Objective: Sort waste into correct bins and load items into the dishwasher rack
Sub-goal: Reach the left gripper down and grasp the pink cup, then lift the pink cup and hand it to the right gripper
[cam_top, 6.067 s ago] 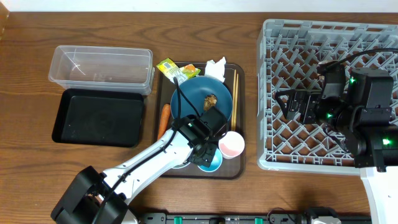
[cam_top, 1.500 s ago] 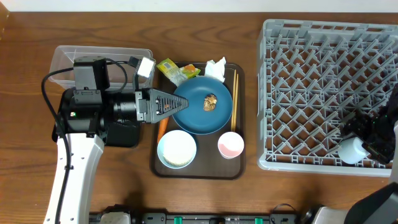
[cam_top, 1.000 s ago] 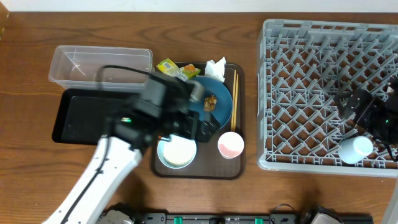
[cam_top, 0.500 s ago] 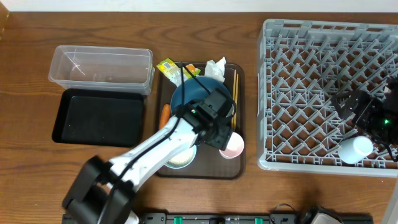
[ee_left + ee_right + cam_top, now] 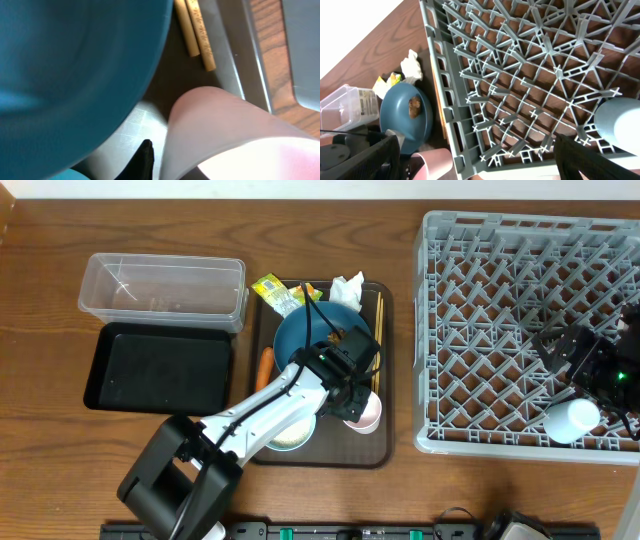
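My left gripper (image 5: 352,402) is down at the pink cup (image 5: 368,413) on the brown serving tray. In the left wrist view one finger (image 5: 142,160) stands just outside the cup wall (image 5: 215,125); the other finger is hidden. The dark-blue plate (image 5: 310,340) holds a brown scrap (image 5: 338,338). Chopsticks (image 5: 378,330) lie along its right. The white bowl (image 5: 288,432) is partly under my arm. The tissue (image 5: 347,288), wrapper (image 5: 272,288) and carrot (image 5: 264,365) are on the tray. My right gripper (image 5: 580,365) is open over the rack (image 5: 500,240), above an upturned cup (image 5: 572,420).
The clear tub (image 5: 165,288) and the black tray (image 5: 160,368) sit left of the brown serving tray (image 5: 385,452). The right wrist view shows the rack lattice (image 5: 520,75), the plate (image 5: 405,117) and the upturned cup (image 5: 620,125). Rice grains are discernible in the white bowl.
My left arm swung from over the bins to the tray and came down at the pink cup. The right gripper let go of the cup in the rack and drew back slightly.
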Motion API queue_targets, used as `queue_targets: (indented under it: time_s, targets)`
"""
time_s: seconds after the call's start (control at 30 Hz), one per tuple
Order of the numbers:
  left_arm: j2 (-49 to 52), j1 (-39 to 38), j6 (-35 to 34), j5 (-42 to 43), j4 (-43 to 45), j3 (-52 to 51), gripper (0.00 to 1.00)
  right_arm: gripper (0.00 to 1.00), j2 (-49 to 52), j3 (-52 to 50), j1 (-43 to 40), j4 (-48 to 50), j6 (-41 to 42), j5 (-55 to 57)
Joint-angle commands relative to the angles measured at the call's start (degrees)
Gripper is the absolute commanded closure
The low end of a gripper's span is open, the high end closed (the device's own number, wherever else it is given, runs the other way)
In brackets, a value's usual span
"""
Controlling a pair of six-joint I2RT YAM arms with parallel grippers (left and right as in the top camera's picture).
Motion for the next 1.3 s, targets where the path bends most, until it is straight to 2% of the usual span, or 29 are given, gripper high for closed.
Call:
queue_targets:
  time_s: [0.0, 0.07, 0.3, 0.4, 0.47, 0.53, 0.73, 0.83, 0.9, 1.1, 1.27]
  targets:
    - [-3.9, -0.2, -0.3, 2.3, -0.2, 0.8, 0.9, 0.1, 0.0, 0.2, 0.3, -0.1, -0.9, 0.0]
    - [-6.9, 0.1, -0.5, 2.2, -0.4, 0.8, 0.94, 0.1, 0.0, 0.2, 0.3, -0.1, -0.9, 0.0]
    - [-20.6, 5.4, -1.7, 3.1, -2.4, 0.8, 0.94, 0.12, 0.0, 0.2, 0.3, -0.3, -1.5, -0.3]
    - [-26.0, 11.1, -1.9, 9.2, -2.6, 0.8, 0.94, 0.14, 0.0, 0.2, 0.4, -0.5, -6.7, -6.1]
    - [-28.8, 16.7, -1.7, 17.6, -2.3, 0.8, 0.94, 0.15, 0.0, 0.2, 1.4, -0.8, -13.5, -14.3]
    - [-30.1, 22.4, -0.6, 29.3, -0.8, 0.8, 0.94, 0.15, 0.0, 0.2, 3.3, -0.9, -16.9, -21.0]
    - [-28.2, 34.2, -0.7, 67.9, 9.7, 0.8, 0.94, 0.17, 0.0, 0.2, 14.6, 3.7, -17.3, -36.3]
    - [-27.0, 35.7, -4.2, 77.5, 15.3, 0.8, 0.94, 0.17, 0.0, 0.2, 22.4, 8.2, -17.0, -39.1]
    - [-26.8, 35.7, -6.7, 78.6, 17.0, 0.8, 0.94, 0.17, 0.0, 0.2, 28.1, 11.9, -17.0, -39.5]
    - [-26.8, 35.7, -7.8, 78.6, 17.0, 0.8, 0.94, 0.16, 0.3, 0.2, 41.8, 25.5, -12.9, -37.0]
    - [-26.9, 35.7, -9.5, 78.6, 17.0, 0.8, 0.94, 0.16, 1.9, 0.2, 47.4, 30.0, -10.6, -32.4]
